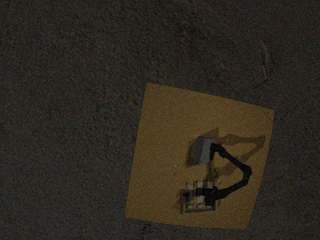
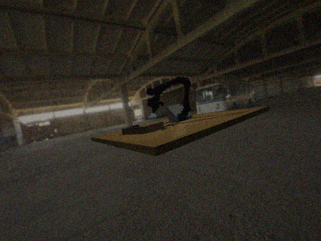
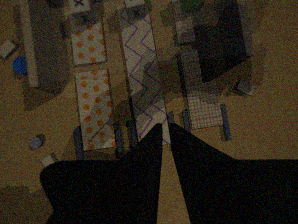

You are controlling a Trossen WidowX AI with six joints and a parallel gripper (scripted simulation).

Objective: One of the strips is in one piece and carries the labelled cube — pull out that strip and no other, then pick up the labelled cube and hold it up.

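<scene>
While the arm is reaching over the strip fixture point(image 1: 187, 211) on the yellow bench point(image 1: 162, 131), the pincer point(image 3: 166, 131) is sitting clenched with nothing between its fingers, tips hovering above the near end of the zigzag strip point(image 3: 142, 75). An orange-dotted strip point(image 3: 90, 50) is lying left of it in two pieces, a grid strip point(image 3: 204, 111) right. Labelled cube: cannot tell which.
</scene>
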